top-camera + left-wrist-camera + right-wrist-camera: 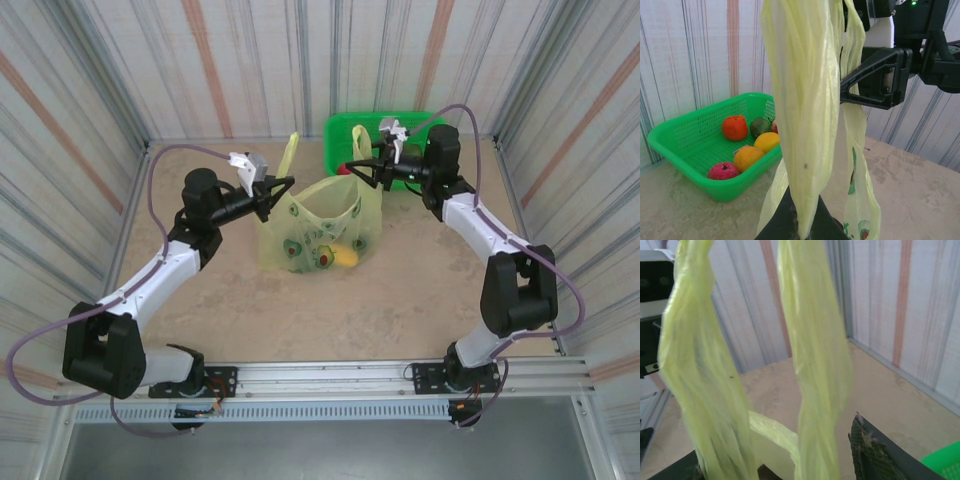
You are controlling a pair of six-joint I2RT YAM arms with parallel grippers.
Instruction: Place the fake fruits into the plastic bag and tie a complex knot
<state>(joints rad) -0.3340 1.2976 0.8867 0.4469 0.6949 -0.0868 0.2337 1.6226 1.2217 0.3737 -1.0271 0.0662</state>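
Observation:
The yellow-green plastic bag (320, 225) stands at the table's centre, with a yellow mango (345, 257) showing through its wall. My left gripper (274, 193) is shut on the bag's left handle strip (802, 125), which is stretched upward from its jaws (802, 227). My right gripper (363, 172) is open around the right handle strip (815, 390), and its right finger (875, 455) stands apart from the plastic. More fake fruits lie in the green basket (675, 145): an orange (734, 127), an avocado (760, 126) and a dark pink mangosteen (723, 171). No knot is tied yet.
The green basket (385, 130) sits at the back right, just behind my right gripper. Striped walls close in the table on three sides. Bare sandy tabletop (330, 310) lies between the bag and the arm bases.

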